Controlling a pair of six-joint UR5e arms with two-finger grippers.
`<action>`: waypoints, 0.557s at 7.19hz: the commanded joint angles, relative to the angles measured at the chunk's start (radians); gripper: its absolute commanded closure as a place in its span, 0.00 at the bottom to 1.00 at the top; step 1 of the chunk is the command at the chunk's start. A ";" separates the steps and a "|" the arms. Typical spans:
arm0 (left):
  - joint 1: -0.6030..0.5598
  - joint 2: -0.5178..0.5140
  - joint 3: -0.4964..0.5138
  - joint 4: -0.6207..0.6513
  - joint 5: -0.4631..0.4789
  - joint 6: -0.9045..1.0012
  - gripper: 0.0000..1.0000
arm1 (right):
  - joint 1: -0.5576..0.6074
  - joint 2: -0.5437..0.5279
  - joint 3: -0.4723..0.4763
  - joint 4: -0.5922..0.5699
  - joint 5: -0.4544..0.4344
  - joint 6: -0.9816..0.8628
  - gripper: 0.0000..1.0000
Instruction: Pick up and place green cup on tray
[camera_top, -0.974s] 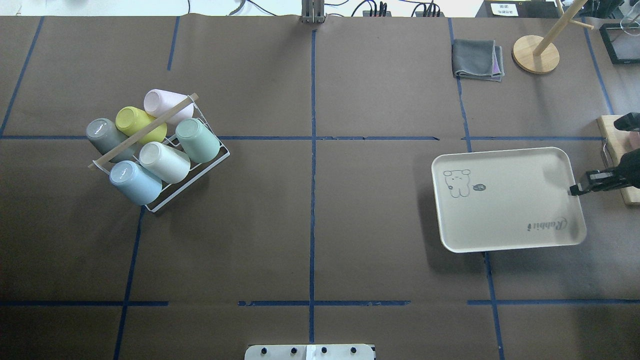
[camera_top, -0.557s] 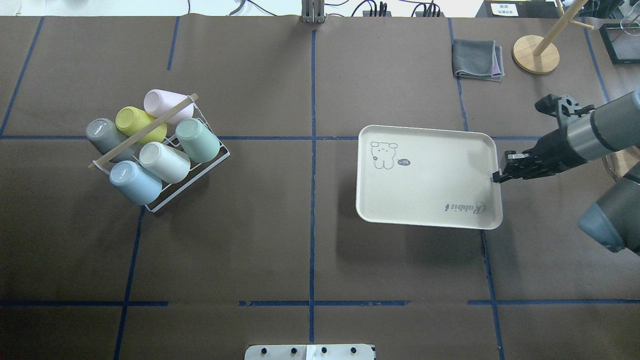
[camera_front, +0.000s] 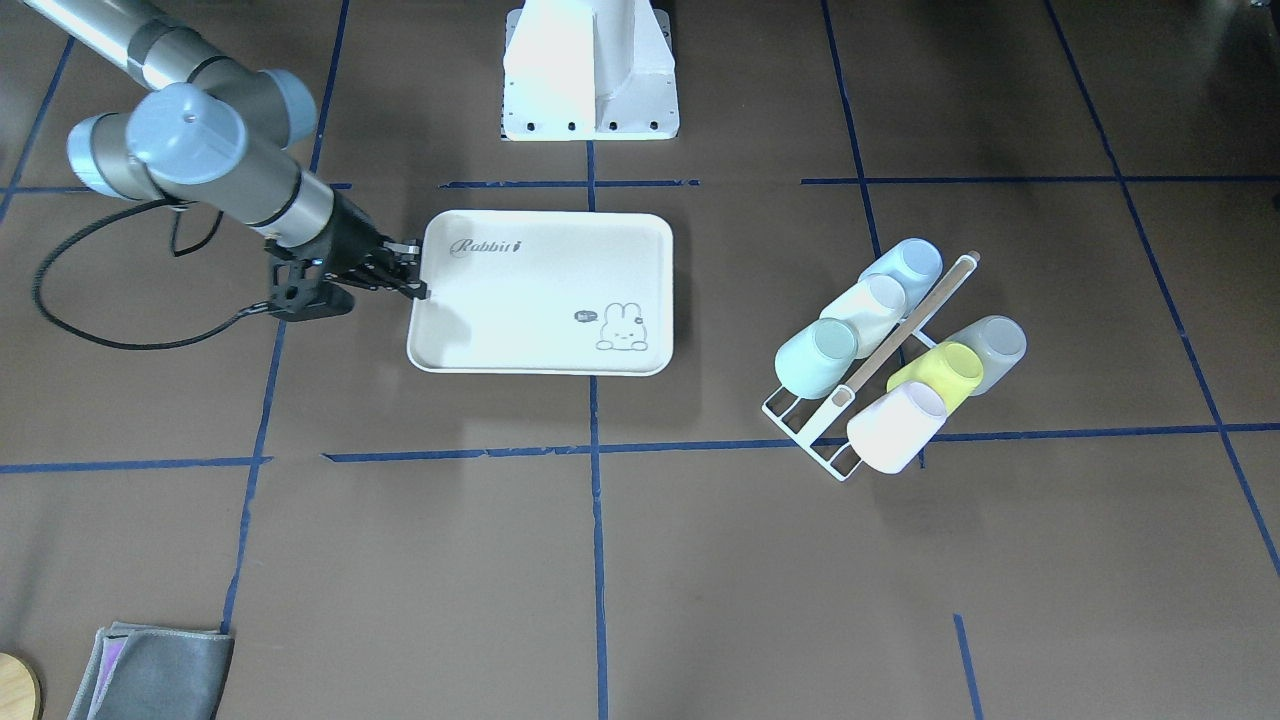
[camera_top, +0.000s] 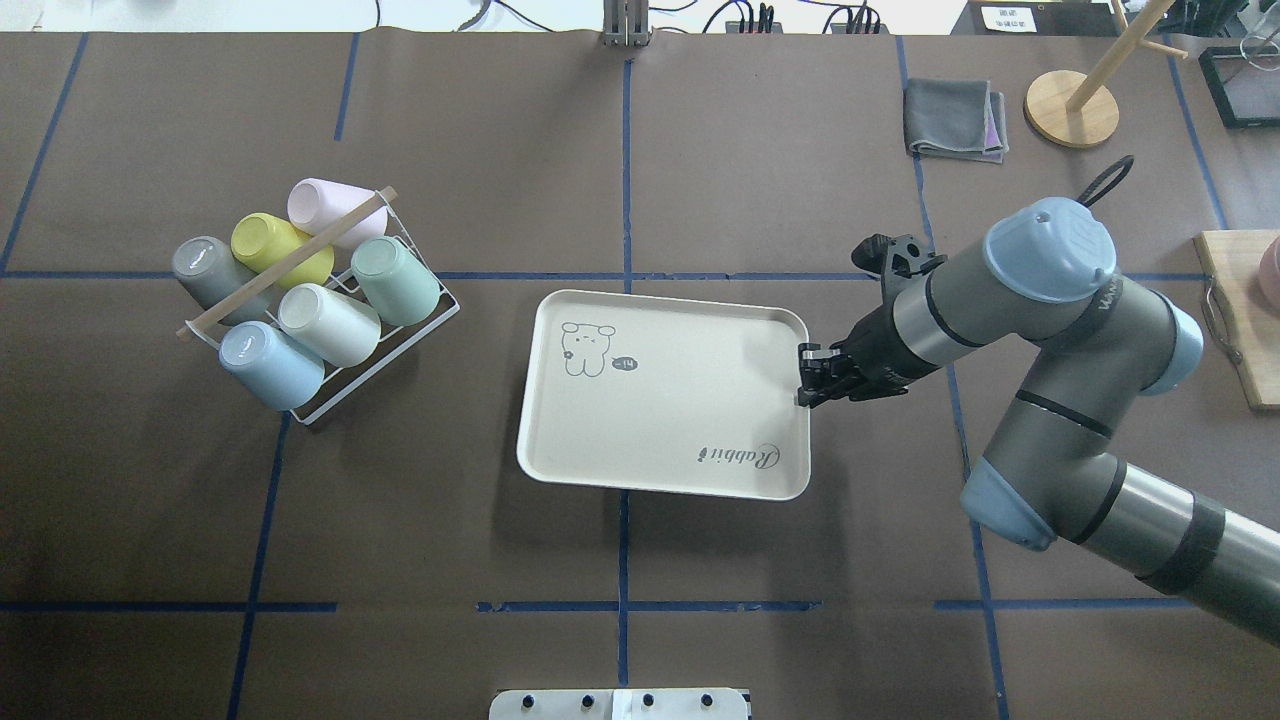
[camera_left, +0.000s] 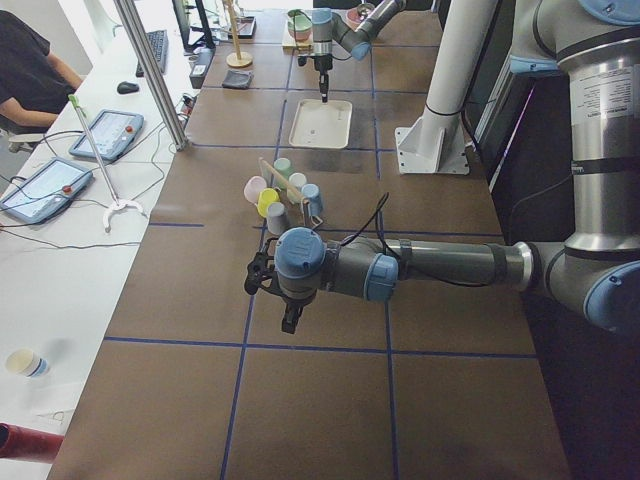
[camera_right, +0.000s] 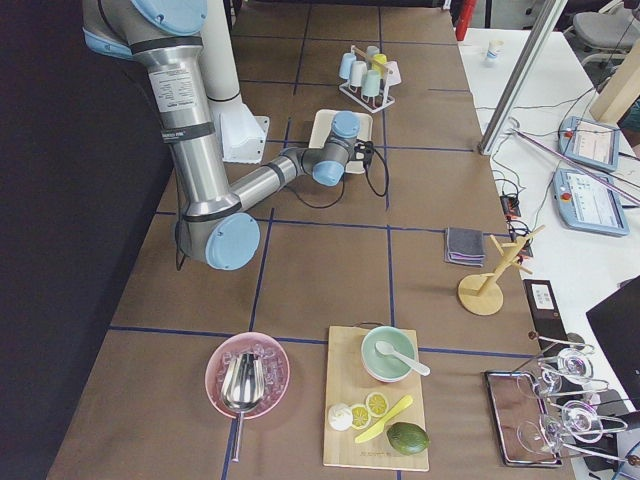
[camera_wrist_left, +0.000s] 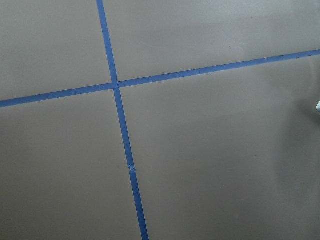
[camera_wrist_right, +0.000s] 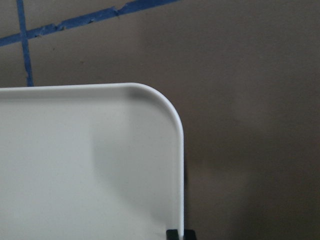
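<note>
The green cup (camera_top: 395, 280) lies tilted in a white wire rack (camera_top: 452, 309) at the table's left, among several other cups; it also shows in the front view (camera_front: 818, 358). The cream tray (camera_top: 665, 420) with the bunny drawing and "Rabbit" script is near the table's middle. My right gripper (camera_top: 805, 385) is shut on the middle of the tray's right rim, also seen in the front view (camera_front: 415, 283). The right wrist view shows a tray corner (camera_wrist_right: 100, 165). My left gripper (camera_left: 291, 318) shows only in the left side view; it is open.
The rack has a wooden handle (camera_top: 290, 262) across its top. A folded grey cloth (camera_top: 955, 118) and a wooden stand (camera_top: 1072, 108) sit at the far right. A wooden cutting board (camera_top: 1240, 330) lies at the right edge. The left wrist view shows only brown table with blue tape (camera_wrist_left: 120, 115).
My right arm has carried the tray leftward, from the table's right side to near its middle. The cups and rack have not moved.
</note>
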 joint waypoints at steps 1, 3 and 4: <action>0.002 -0.007 -0.002 0.000 0.000 -0.005 0.00 | -0.079 0.036 -0.004 -0.055 -0.111 0.015 1.00; 0.004 -0.012 0.000 0.001 0.000 -0.005 0.00 | -0.101 0.067 -0.017 -0.070 -0.110 0.007 1.00; 0.005 -0.012 0.000 0.001 0.000 -0.005 0.00 | -0.107 0.067 -0.023 -0.073 -0.111 0.000 1.00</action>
